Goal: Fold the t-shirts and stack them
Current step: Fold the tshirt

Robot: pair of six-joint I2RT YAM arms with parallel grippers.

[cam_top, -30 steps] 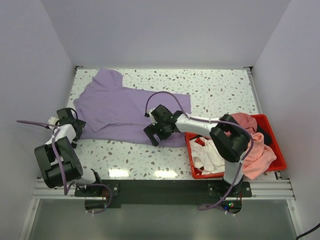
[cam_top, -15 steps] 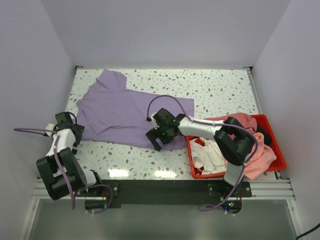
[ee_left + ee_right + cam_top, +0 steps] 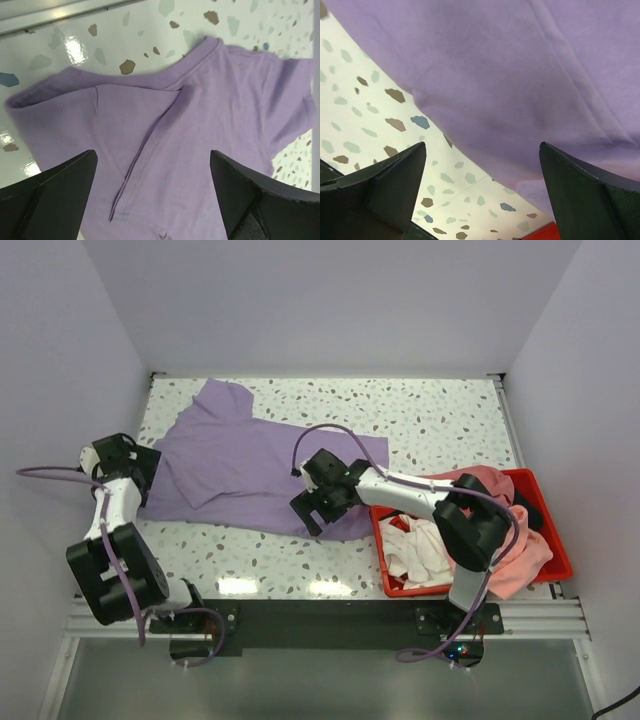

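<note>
A purple t-shirt (image 3: 250, 462) lies spread flat on the speckled table, with a sleeve pointing to the far left. My left gripper (image 3: 128, 458) is open at the shirt's left edge. In the left wrist view, the shirt (image 3: 200, 125) with its sleeve seam fills the space between the gripper's (image 3: 152, 200) spread fingers. My right gripper (image 3: 318, 502) is open over the shirt's near hem. In the right wrist view, the gripper (image 3: 482, 195) frames the hem (image 3: 520, 100) and bare table. Neither gripper holds anything.
A red bin (image 3: 525, 477) stands at the right front. It holds a pink shirt (image 3: 505, 530) that spills over its side, a white shirt (image 3: 420, 552) and a dark one. A corner of the bin (image 3: 545, 233) shows in the right wrist view. Walls enclose the table.
My left gripper has moved away from me along the shirt's left edge. The shirt's left side has shifted slightly. My right gripper has stayed at the near hem.
</note>
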